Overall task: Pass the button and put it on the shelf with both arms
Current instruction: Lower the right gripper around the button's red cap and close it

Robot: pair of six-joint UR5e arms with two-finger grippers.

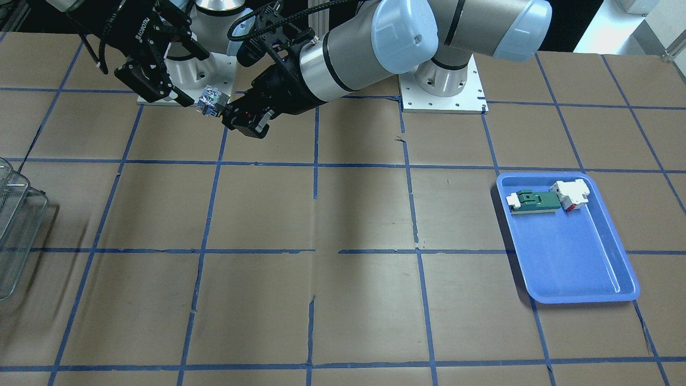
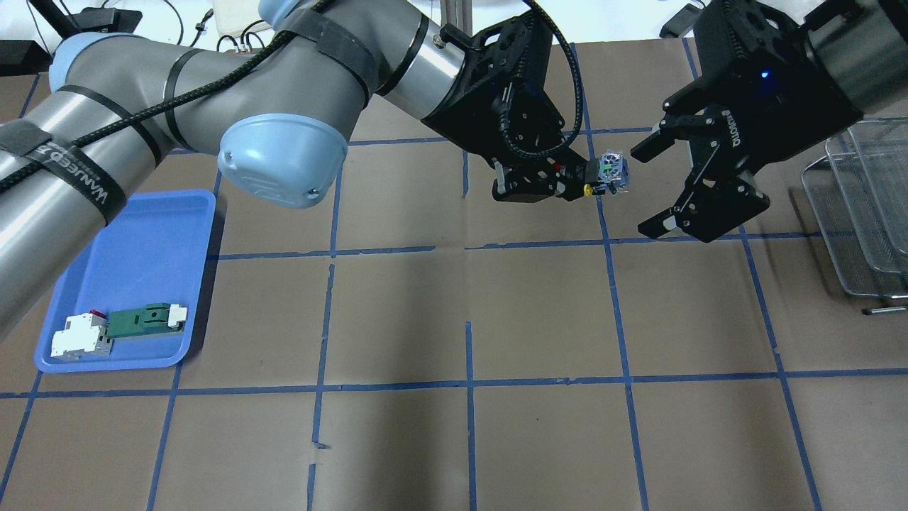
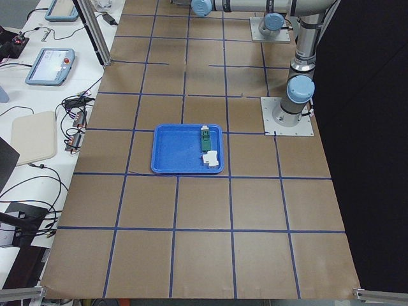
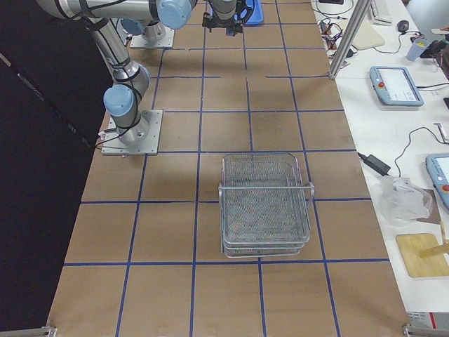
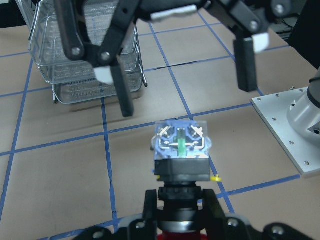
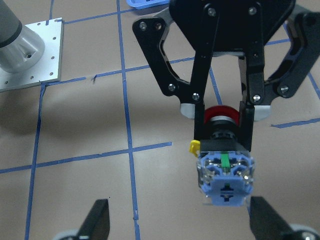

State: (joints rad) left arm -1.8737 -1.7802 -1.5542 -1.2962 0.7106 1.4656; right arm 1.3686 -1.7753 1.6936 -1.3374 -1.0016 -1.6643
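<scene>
In the front-facing view, the small push-button with red cap, black collar and grey-blue base (image 1: 210,102) is in the air above the brown paper table (image 1: 343,214). The left black two-finger gripper (image 1: 225,111) has its fingers closed on it. The right black gripper (image 1: 195,78) is just beside the button, with its fingers spread wide and nothing between them. The silver wire-mesh shelf (image 1: 16,236) stands well apart from the button.

In the overhead view, the base of the button points toward the right gripper and does not touch it. The blue plastic tray (image 2: 128,213) lies far from the button, on the side opposite to the shelf. It holds a green-and-white flat part (image 2: 145,319) touching a white-and-red block (image 2: 78,341).

The left side view shows the tray with both parts.

In the right side view the shelf is upright on the table, and the button is too small to tell.

In the left wrist view, the shelf stands behind the button.

In the right wrist view, the left fingers clamp the black collar just below the red cap.
</scene>
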